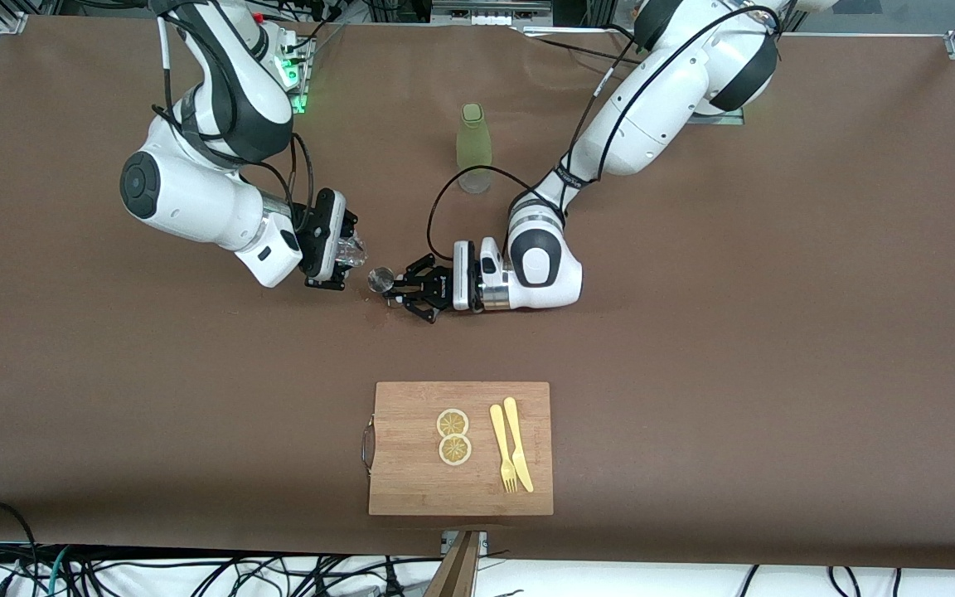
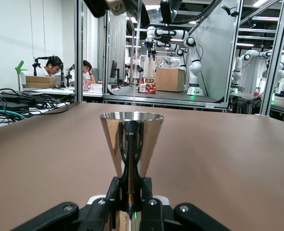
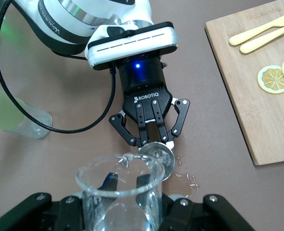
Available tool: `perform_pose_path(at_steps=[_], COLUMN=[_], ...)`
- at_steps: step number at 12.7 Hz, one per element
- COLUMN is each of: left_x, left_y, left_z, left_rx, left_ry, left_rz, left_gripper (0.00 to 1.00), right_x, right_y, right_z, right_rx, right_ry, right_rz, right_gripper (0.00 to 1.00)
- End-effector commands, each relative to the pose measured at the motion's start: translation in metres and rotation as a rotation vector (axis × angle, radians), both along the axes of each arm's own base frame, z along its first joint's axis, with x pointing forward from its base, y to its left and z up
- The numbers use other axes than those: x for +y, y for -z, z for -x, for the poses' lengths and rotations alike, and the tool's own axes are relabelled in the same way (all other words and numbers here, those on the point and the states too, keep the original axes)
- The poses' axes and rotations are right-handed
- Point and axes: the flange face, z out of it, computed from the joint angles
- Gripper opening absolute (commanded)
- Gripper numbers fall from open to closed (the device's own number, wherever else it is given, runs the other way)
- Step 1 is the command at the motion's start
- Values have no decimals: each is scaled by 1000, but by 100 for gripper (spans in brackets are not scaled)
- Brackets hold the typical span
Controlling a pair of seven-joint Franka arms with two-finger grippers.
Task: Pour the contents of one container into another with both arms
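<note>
pour in progress: the right pincer [image 1: 351,251] is clamped on the glass tumbler [image 1: 353,249], tipped with its mouth toward the metal measuring cup [image 1: 380,279]. the left pincer [image 1: 408,290] is closed on that cup's waist, holding it upright just above the tabletop [image 1: 776,332], toward the middle and nearer the front camera than the green bottle [image 1: 474,148]. droplets [image 3: 187,178] glint on the cloth beside the cup, so some has likely missed. next move calls for keeping the lip right over the rim, then levelling the tumbler gently.

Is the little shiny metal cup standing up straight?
Yes, upright: the silvery hourglass metal cup shows its round rim level on top, clamped in the left pincer.
</note>
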Motion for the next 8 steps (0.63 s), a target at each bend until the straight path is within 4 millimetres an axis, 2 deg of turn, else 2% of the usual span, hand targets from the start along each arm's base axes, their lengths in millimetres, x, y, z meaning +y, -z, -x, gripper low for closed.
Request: perform_pose_path(at_steps=[1, 4, 7, 8], left_x=[0, 2, 4, 10], left_y=[-13, -14, -11, -14], left_z=[-5, -6, -4, -3], left_rx=[-30, -31, -26, -24], left_ry=[-31, -33, -33, -33], left_rz=[16, 15, 10, 2], left_gripper=[0, 0, 0, 0], right_x=[0, 1, -8, -16], right_y=[-2, -3, 0, 1], right_z=[1, 0, -2, -5], right_rx=[-14, -8, -15, -30], right_ry=[29, 30, 20, 4], right_rz=[-19, -134, -208, -234], right_gripper=[23, 23, 23, 23])
